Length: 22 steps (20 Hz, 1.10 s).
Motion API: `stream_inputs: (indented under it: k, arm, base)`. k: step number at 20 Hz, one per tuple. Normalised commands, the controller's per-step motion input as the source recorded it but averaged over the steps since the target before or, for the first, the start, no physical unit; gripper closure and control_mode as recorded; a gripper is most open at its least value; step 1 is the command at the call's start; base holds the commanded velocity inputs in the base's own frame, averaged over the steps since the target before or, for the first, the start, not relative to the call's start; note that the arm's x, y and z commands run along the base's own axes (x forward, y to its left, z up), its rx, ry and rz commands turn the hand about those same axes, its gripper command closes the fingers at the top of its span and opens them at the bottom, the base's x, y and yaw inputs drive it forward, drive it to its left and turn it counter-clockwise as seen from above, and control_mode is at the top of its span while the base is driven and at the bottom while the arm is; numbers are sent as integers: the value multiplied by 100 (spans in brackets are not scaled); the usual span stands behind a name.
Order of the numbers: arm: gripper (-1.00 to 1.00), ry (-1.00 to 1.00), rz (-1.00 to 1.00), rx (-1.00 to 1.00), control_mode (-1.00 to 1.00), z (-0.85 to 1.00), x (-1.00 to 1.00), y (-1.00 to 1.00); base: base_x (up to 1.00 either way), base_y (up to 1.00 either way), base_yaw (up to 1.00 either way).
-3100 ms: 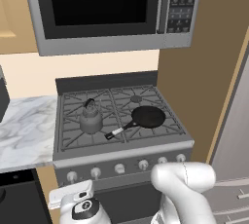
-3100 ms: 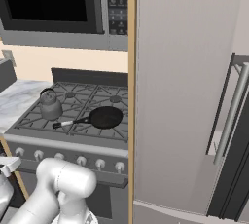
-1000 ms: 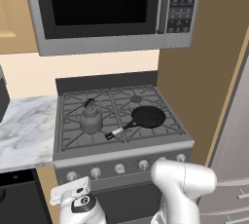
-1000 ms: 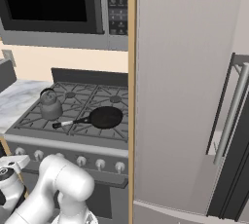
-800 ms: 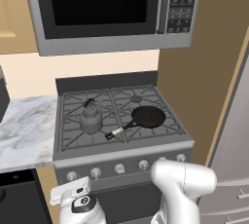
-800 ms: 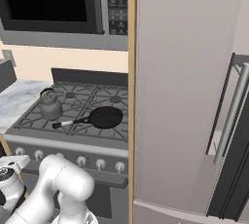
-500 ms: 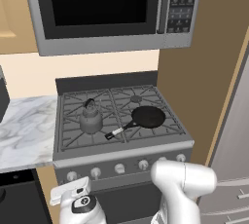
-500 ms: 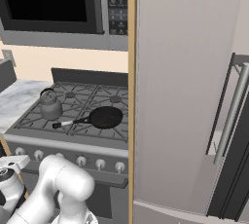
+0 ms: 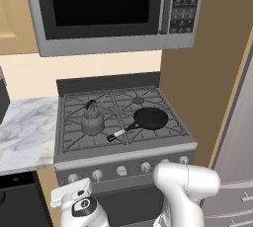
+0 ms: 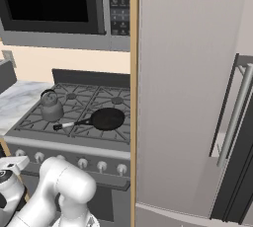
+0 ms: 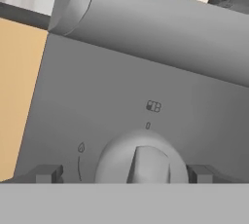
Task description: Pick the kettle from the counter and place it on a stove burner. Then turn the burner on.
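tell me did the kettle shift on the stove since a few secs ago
No. The kettle sits on the same front-left grate, same gap to the frying pan, as in the earlier pictures.

My arm (image 9: pixel 185 184) is glossy white, built of thick rounded tube sections with a smooth bulbous elbow. My wrist (image 9: pixel 84 208) ends in a white housing with a dark round disc ringed in white, and a flat pale-grey plate sits on top of it. My two finger tips (image 11: pixel 47 173) are small, square-edged grey blocks.
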Motion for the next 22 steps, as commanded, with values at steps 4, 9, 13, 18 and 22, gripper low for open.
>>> stream_inputs:
  k: [4, 9, 13, 18, 22]
  arm:
    - [-100, -4, -1, 0, -100, 0, 0, 0]
    - [-100, 0, 0, 0, -100, -3, 11, 0]
    - [-100, 0, 0, -3, -100, -12, 16, 1]
    - [100, 0, 0, 0, -100, -1, 3, 0]
    - [100, 0, 0, 0, -100, 0, 0, 0]
  base:
    - [0, 0, 0]
    - [0, 0, 0]
    - [0, 0, 0]
    - [0, 0, 0]
    - [0, 0, 0]
